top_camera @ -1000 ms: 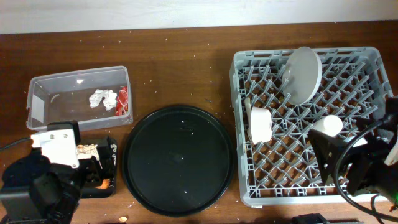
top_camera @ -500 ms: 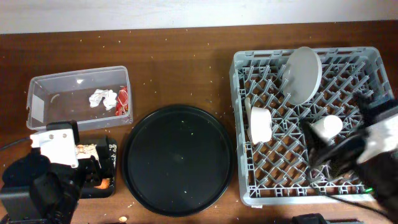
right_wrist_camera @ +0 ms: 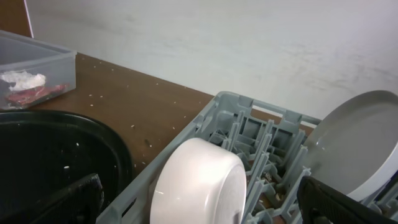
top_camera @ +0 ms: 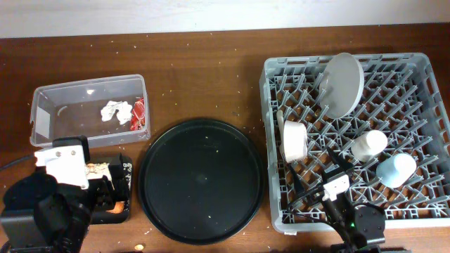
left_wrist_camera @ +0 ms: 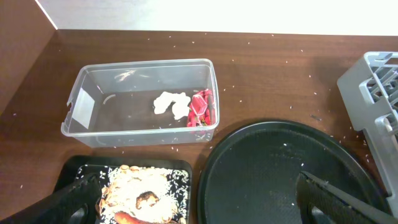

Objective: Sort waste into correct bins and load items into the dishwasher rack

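Standing on edge among the pegs of the grey dishwasher rack [top_camera: 268, 98], the pale grey round plate [top_camera: 344, 84] leans in the rack's far rows. The white bowl [top_camera: 294, 140] is tipped on its side close to the rack's left wall. The small white cup [top_camera: 368, 145] and the blue cup [top_camera: 395, 169] lie close together toward the rack's near right part; whether they touch cannot be told. The right gripper [right_wrist_camera: 200, 183] hovers at the rack's near edge with its fingers spread wide and nothing between them. Its wrist view shows the bowl's rounded underside straight ahead.

Just beside the rack's left wall sits the large round black tray [top_camera: 200, 179], dotted with pale crumbs. Beyond that tray, well apart from the rack, is the clear plastic tub [top_camera: 70, 105]. It holds the crumpled white tissue [top_camera: 114, 110] and the small red wrapper [top_camera: 138, 112], side by side at the tub's end nearest the rack.

The shallow black tray [left_wrist_camera: 74, 169] lies just as far from the rack, on the tub's near side. It carries beige food scraps [left_wrist_camera: 143, 186] and an orange carrot [top_camera: 118, 206], and is partly hidden under the left arm in the overhead view. The left gripper [left_wrist_camera: 198, 182] hangs above the gap between that tray and the round tray, its fingers wide apart and empty.
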Action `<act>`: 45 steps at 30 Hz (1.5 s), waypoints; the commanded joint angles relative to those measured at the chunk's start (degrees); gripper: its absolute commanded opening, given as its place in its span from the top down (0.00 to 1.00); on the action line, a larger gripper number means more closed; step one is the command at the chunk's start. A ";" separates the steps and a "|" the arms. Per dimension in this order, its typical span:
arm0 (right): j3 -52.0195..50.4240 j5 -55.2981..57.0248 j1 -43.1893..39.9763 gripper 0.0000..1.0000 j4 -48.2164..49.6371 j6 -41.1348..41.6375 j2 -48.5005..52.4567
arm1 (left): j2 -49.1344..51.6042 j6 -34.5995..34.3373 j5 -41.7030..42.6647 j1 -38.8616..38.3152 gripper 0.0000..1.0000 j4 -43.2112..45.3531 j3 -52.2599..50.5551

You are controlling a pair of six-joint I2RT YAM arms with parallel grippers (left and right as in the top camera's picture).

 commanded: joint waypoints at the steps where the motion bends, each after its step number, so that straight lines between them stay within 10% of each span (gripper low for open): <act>1: -0.55 -0.72 -0.17 0.01 0.13 0.63 -0.55 | -0.13 1.11 -0.61 0.04 0.01 0.04 0.04; 45: -0.55 -0.72 -0.17 0.01 0.13 0.63 -0.55 | -0.04 2.21 -1.81 0.00 0.01 3.02 -0.85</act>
